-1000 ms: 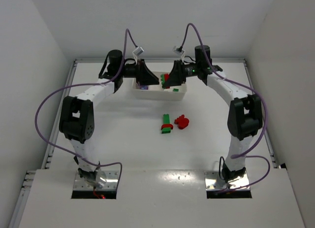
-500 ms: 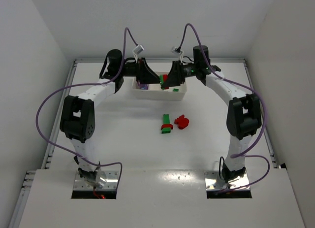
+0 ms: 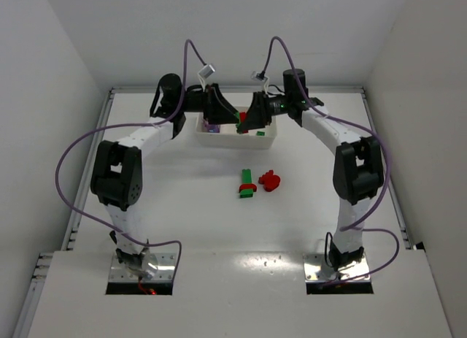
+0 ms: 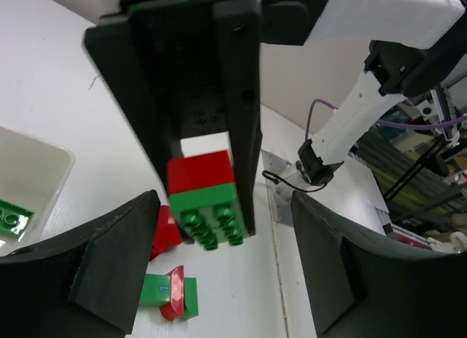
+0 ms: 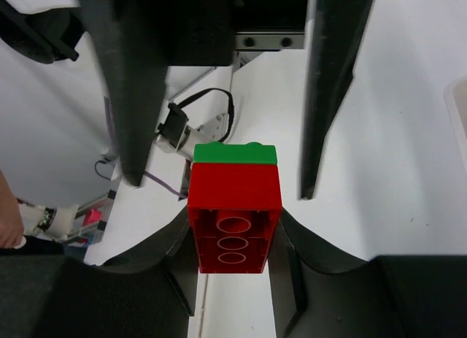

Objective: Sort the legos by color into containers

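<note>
Left fingers (image 4: 109, 272) are spread wide, and nothing is pinched between them. They belong to the left gripper (image 4: 225, 199), which faces the right gripper (image 5: 233, 232). The right fingers (image 5: 286, 279) are pressed on a brick stack (image 5: 235, 206). It is a red brick (image 5: 235, 221) with a green brick (image 5: 235, 154) clicked onto its far end. The right fingers hold the red part. The green part pokes out toward the open left fingers.

The stack hangs in the air in the upper middle of the top view, just over the white tray (image 3: 235, 142). A green lego (image 4: 14, 217) lies in one box of the tray. A green and red piece (image 3: 248, 185) and a red lego (image 3: 271, 180) sit on the table, lower down in the middle of the frame.

I think these bricks are light and hard and will not bend. Their sides are smooth, so they could slip. Their bumps lock them together, so it should take a firm pull. A good place to grab looks like the two flat sides of the green brick.

Both arms go up the frame and bend out at the elbows. Then they turn in so the grippers point at each other, tip to tip.
</note>
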Robot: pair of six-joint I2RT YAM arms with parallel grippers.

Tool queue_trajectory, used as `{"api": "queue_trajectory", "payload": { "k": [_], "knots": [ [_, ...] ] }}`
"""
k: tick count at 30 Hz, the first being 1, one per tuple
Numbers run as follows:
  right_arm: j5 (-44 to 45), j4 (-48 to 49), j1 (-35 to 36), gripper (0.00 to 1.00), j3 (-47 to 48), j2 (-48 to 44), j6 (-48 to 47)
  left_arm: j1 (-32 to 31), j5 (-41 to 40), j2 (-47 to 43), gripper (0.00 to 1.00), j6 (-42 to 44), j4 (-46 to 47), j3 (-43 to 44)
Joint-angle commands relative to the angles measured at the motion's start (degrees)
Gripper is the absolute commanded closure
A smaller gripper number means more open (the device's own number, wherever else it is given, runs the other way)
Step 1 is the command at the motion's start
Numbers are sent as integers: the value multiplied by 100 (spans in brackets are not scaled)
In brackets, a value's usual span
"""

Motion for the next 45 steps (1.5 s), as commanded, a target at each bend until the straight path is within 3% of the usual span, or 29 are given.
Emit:
{"api": "queue_trajectory", "payload": {
  "k": [1, 4, 8, 12, 18, 21, 25, 30, 36, 41, 45],
  "knots": [
    [-28, 205, 58, 99, 174, 72, -109, -86, 98, -54, 18, -134, 544, 136],
    [-28, 205, 58, 99, 174, 72, -109, -86, 98, -54, 16, -134, 544, 136],
    [-28, 205, 58, 99, 174, 72, -109, -86, 98, -1, 25, -134, 544, 136],
    [-28, 205, 58, 99, 174, 72, -109, -86, 98, 52, 44, -134, 474, 136],
    [-28, 205, 58, 99, 121, 72, -109, -86, 45, 104, 63, -20, 315, 136],
    [-28, 205, 6, 99, 121, 72, -109, -86, 45, 104, 61, -20, 315, 188],
    [-28, 205, 6, 99, 69, 19, -109, -86, 98, 104, 44, -20, 315, 189],
    [-28, 205, -47, 99, 69, 19, -109, -86, 160, 104, 37, -20, 315, 189],
    [-28, 205, -47, 99, 69, 19, -109, -86, 160, 104, 39, -20, 315, 136],
    [-28, 205, -47, 99, 69, 19, -109, -86, 160, 104, 56, -20, 262, 136],
    [-28, 153, -47, 99, 69, 19, -109, -86, 160, 104, 57, -20, 262, 136]
  ]
}}
